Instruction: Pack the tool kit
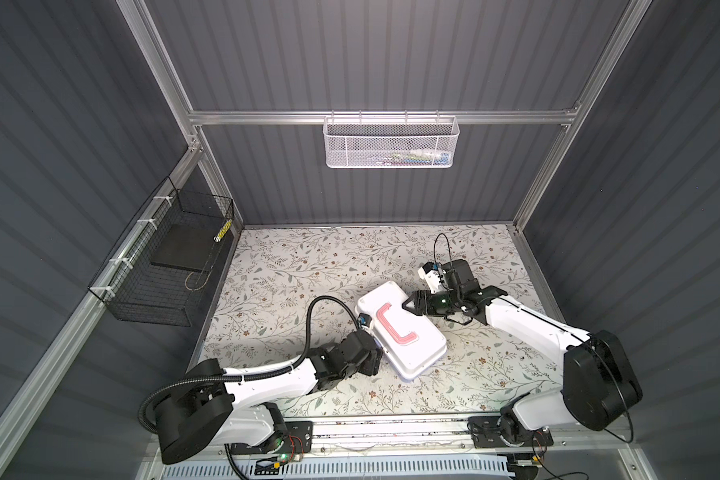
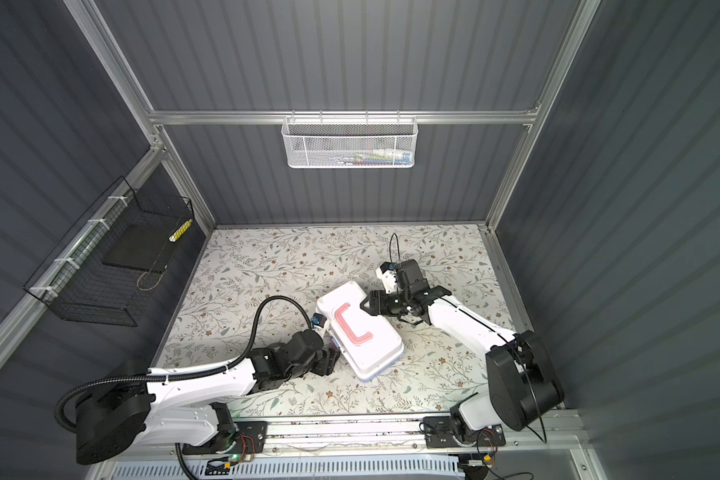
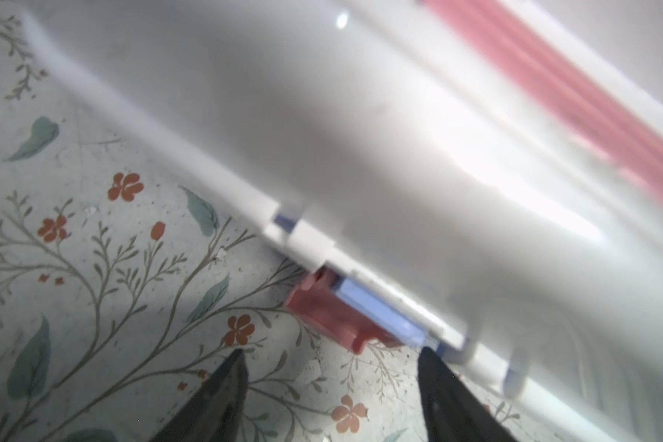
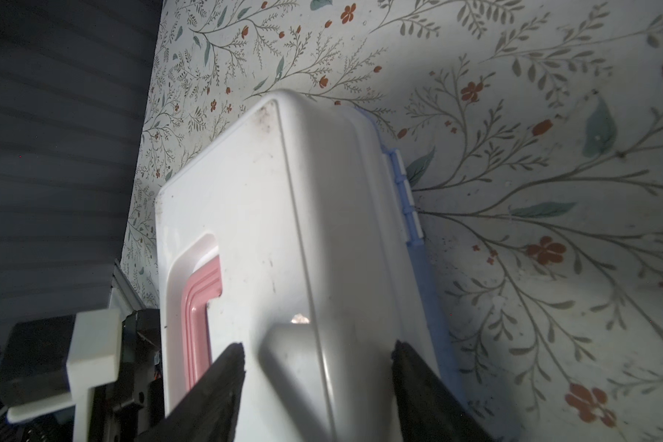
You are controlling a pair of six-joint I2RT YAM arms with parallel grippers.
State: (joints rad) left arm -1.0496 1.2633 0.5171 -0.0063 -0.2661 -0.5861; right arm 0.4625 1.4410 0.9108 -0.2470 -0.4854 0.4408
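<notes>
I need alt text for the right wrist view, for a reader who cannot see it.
A closed white rectangular plastic case with a pink handle and light blue hinge lies on a floral-patterned table; the open right pincer reaches over its lid.

Left arm (image 1: 267,376) and right arm (image 1: 528,328): white shells, black joints, 1 seemingly corrugated hose (image 1: 329,298).

Floral tbl (image 1: 287,270) w/ tool kit (image 1: 408,351)
</notes>
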